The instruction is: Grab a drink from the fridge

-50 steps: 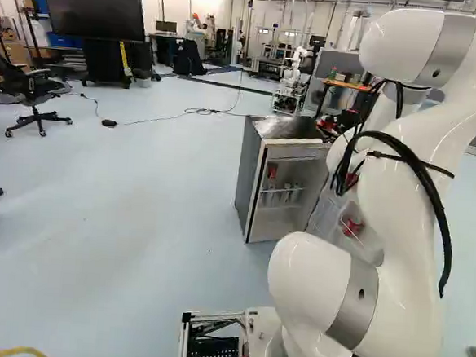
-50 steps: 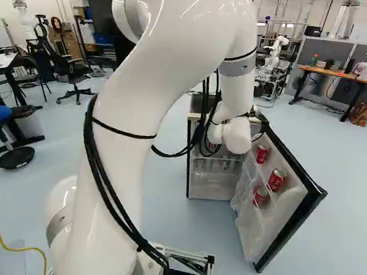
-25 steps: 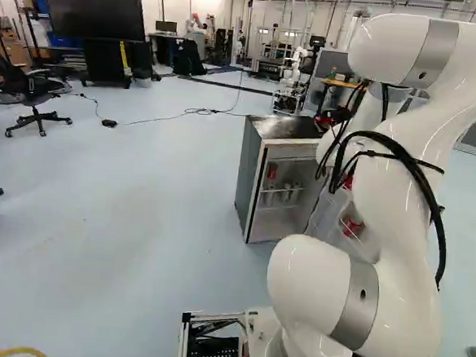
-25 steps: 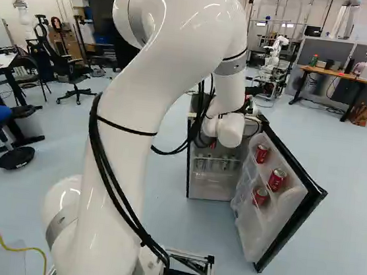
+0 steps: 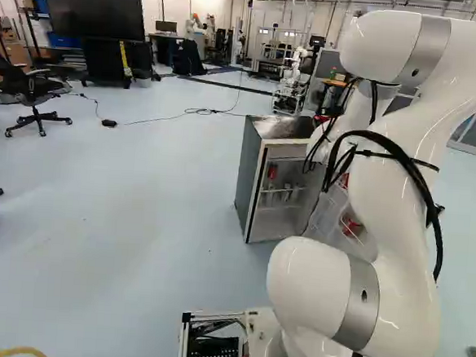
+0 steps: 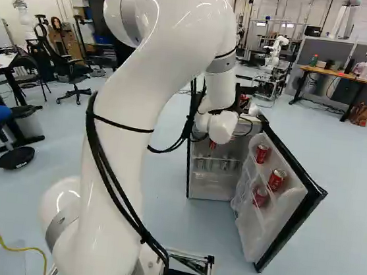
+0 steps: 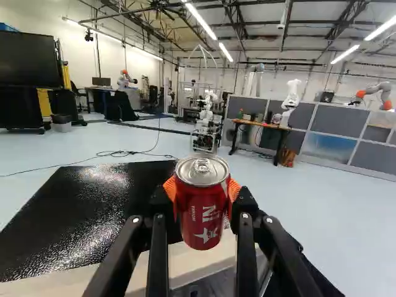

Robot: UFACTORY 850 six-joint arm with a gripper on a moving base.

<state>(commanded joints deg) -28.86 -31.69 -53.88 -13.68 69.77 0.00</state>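
Gripper (image 7: 202, 193) closed on one red can (image 7: 201, 219): an orange pad (image 7: 234, 188) presses on either flank, so I read it as grasped. The can sits right at my fingertips, lid up. Its long axis stands near upright, across my line of reach; I look along the gripper onto its near face and a little of its lid.

Fridge top (image 7: 74, 213), black and glossy, lies below the gripper, spreading ahead and mostly to my left. Fridge (image 5: 250, 179) under that; open door (image 6: 252, 233) lower down, off to my right, more cans (image 6: 276, 180) in its racks. Gap between can base and fridge top: cannot tell.

Judgement: drink is in hand and out, the grab near done. What counts next is that upright axis. I should keep the can level, and lift or draw back before dipping, lest its base catch the front edge.
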